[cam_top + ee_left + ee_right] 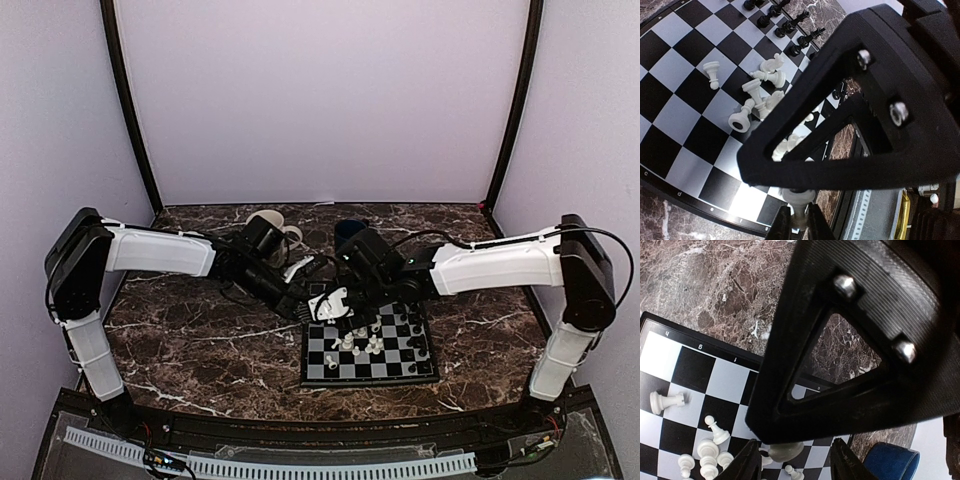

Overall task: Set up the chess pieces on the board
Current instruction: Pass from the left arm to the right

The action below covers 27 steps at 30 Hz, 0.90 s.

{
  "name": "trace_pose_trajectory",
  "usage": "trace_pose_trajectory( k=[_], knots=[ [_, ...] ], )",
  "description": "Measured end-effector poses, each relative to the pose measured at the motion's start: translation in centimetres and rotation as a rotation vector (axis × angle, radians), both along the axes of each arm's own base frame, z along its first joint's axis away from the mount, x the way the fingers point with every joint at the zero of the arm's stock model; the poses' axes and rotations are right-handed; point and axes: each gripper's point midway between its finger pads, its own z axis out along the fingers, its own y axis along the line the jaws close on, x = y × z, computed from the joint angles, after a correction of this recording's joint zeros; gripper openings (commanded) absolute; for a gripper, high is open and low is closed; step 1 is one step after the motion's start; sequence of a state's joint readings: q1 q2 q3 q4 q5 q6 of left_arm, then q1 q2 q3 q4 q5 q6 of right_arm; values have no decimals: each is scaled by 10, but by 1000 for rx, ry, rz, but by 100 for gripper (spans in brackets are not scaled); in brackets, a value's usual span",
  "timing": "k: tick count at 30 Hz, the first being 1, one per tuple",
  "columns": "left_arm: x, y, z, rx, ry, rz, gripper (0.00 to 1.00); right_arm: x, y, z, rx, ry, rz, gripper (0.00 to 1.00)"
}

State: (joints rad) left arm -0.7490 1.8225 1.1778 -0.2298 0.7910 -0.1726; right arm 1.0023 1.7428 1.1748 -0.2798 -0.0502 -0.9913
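My left gripper (799,227) pinches one white piece (799,200) between nearly closed fingers at the bottom of its wrist view, close to a corner of the board (670,145). Up and left of it in that frame, a huddle of toppled white pieces (760,97) lies across the middle squares. A row of black pieces (785,22) lines the board's edge at the top of the frame.

My right gripper (796,467) hangs over the board with its fingers spread wide. A pale piece (782,451) sits in the gap, nearer the finger on the left of the frame, and I cannot tell whether the two touch. A lone fallen piece (667,401) lies on a dark square at the frame's left. A blue mug (890,462) shows at lower right, off the board on the marble table (700,285).

From above, my left arm (160,250) and right arm (500,265) fold at the outer sides of the frame and stretch inward, wrists nearly meeting over the board's upper-left corner.
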Motion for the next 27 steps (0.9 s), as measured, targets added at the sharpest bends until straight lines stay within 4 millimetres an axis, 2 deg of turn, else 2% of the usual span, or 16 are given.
trace_pose_trajectory(
  k=[10,16,23,27],
  knots=[
    [-5,-2,1,-13,40,-15,12,-5,7,-7,-25,-33,38,36],
    [-3,-4,4,-23,39,-19,12,-6,9,-7,-34,-55,50,36],
    [-5,-5,0,-21,58,-23,12,-9,10,-8,-45,-71,55,22],
    [-3,-6,1,-22,56,-21,15,-8,9,-8,-52,-78,46,17]
  ],
)
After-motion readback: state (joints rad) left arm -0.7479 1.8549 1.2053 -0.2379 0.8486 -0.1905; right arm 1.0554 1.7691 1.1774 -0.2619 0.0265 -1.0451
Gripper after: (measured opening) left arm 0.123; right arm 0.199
